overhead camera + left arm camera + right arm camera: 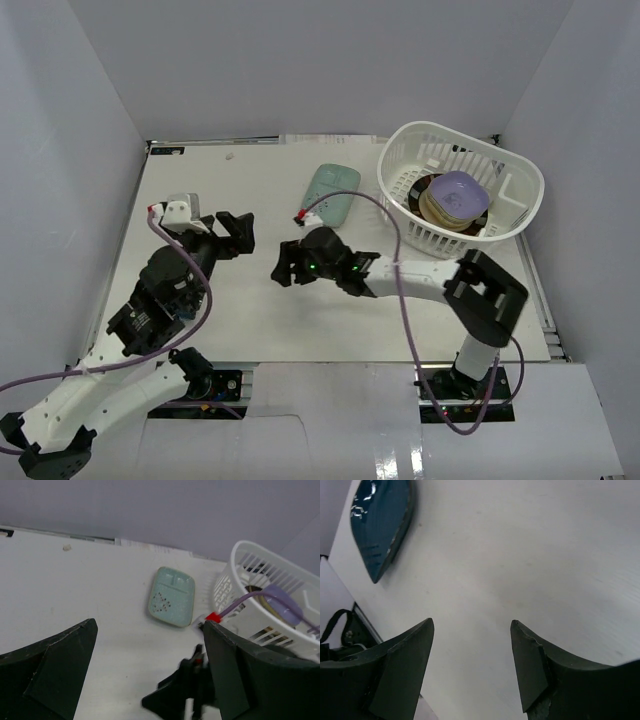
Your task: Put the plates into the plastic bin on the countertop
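My left pincer [243, 233] and right pincer [281, 263] are both wide open and empty, off left of the bin [462, 128], mint plate [332, 192] just beside it.

Both arms reach inward, left claw [238, 234] and right claw [288, 263] gaping, apparently facing each other.

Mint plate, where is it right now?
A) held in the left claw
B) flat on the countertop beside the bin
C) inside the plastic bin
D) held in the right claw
B: the mint plate lies flat on the countertop just outside the plastic bin. The left claw and right claw are open and hold nothing.
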Motion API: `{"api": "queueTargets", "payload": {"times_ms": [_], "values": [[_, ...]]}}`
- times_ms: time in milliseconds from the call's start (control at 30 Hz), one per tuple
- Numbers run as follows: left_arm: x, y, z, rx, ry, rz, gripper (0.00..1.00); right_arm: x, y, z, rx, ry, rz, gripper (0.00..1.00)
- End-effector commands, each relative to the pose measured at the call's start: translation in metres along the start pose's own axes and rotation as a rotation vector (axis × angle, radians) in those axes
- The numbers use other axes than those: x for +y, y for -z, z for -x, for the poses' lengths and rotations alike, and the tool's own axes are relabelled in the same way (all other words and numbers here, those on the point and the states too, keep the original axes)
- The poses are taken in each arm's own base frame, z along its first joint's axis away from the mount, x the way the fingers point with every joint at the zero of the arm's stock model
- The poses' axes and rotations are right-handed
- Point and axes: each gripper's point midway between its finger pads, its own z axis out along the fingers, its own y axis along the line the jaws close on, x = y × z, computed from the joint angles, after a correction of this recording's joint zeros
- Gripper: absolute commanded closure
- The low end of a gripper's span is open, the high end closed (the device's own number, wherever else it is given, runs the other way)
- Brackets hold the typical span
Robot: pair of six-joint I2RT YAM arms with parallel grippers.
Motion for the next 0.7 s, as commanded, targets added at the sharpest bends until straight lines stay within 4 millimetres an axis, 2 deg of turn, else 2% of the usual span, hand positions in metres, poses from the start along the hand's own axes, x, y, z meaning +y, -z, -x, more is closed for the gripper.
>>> {"api": "queueTargets", "payload": {"times_ms": [0,67,100,133,167,200,233,267,300,333,367,400,433,467,533,567,633,667], "values": [[0.001,0.011,0.053,-0.131,0.033,0.005,0.02,0.085,-0.040,0.027,-0.063,-0.070,0.225,0.31],[0.006,0.014,0.060,-0.162,0.016,0.021,0.02,0.116,-0.061,0.020,-0.035,-0.072,0.315,0.32],[0.009,0.014,0.060,-0.168,0.014,0.028,0.02,0.133,-0.084,0.012,0.001,-0.090,0.351,0.32],[0.012,0.014,0.061,-0.189,0.016,0.043,0.02,0.139,-0.096,0.005,0.026,-0.105,0.366,0.32],[0.019,0.015,0.050,-0.186,0.011,0.057,0.02,0.145,-0.105,0.003,0.035,-0.119,0.387,0.33],[0.024,0.015,0.045,-0.193,0.014,0.071,0.02,0.149,-0.125,-0.010,0.063,-0.136,0.399,0.34],[0.025,0.015,0.043,-0.206,0.023,0.063,0.02,0.151,-0.134,-0.015,0.084,-0.176,0.403,0.34],[0.030,0.016,0.036,-0.206,0.022,0.063,0.02,0.141,-0.153,-0.036,0.128,-0.194,0.382,0.35],[0.029,0.016,0.034,-0.200,0.023,0.053,0.02,0.150,-0.160,-0.027,0.113,-0.207,0.399,0.35],[0.027,0.015,0.033,-0.192,0.026,0.040,0.02,0.150,-0.168,-0.033,0.124,-0.223,0.394,0.35],[0.027,0.012,0.032,-0.183,0.020,0.045,0.02,0.140,-0.183,-0.056,0.171,-0.228,0.359,0.36],[0.026,0.011,0.033,-0.180,0.018,0.041,0.02,0.141,-0.188,-0.062,0.185,-0.227,0.352,0.36],[0.026,0.009,0.030,-0.168,0.011,0.039,0.02,0.154,-0.193,-0.052,0.170,-0.219,0.371,0.36],[0.025,0.006,0.029,-0.160,0.015,0.029,0.02,0.145,-0.203,-0.073,0.209,-0.215,0.326,0.36],[0.023,0.005,0.028,-0.151,0.020,0.013,0.02,0.155,-0.209,-0.069,0.195,-0.208,0.327,0.37],[0.021,0.004,0.028,-0.148,0.025,-0.002,0.02,0.150,-0.215,-0.078,0.214,-0.246,0.311,0.39],[0.022,0.005,0.029,-0.152,0.031,-0.003,0.02,0.153,-0.220,-0.075,0.205,-0.287,0.306,0.41],[0.024,0.005,0.030,-0.156,0.032,0.004,0.02,0.146,-0.227,-0.080,0.222,-0.310,0.289,0.43]]}}
